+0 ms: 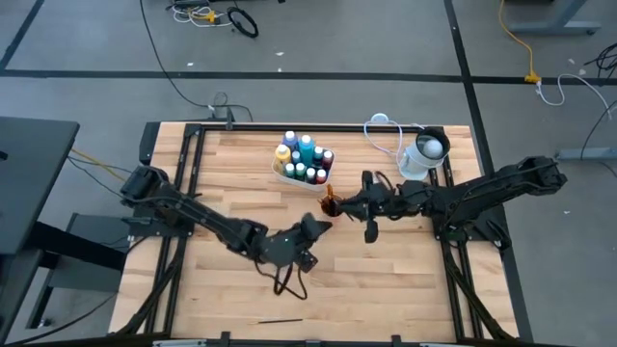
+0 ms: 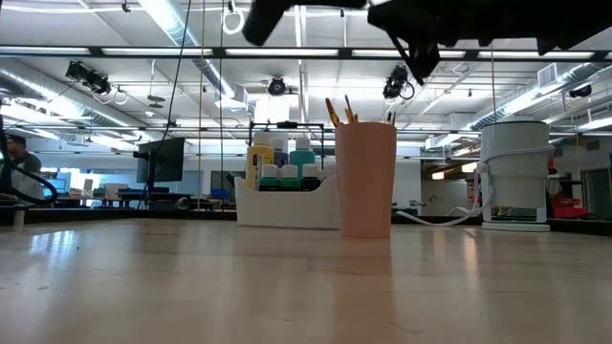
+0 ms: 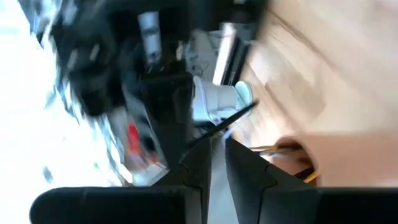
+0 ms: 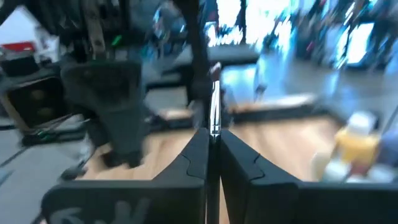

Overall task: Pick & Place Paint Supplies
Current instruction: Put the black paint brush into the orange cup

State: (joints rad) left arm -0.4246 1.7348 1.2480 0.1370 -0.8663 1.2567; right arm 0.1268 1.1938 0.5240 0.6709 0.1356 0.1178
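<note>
Now the right claw (image 4: 212,146) is clamped on a thin brush (image 4: 213,109) above the bench's (image 1: 405,280) middle, beside the cup (image 1: 330,203); the left claw is slightly open.

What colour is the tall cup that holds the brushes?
The cup is a pale peach-pink; the low view shows it best.

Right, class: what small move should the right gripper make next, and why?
Probably swing toward the cup and lower the brush in. The right gripper is shut on that thin brush, the cup beside it holds other brushes, and the left gripper sits close by.
</note>
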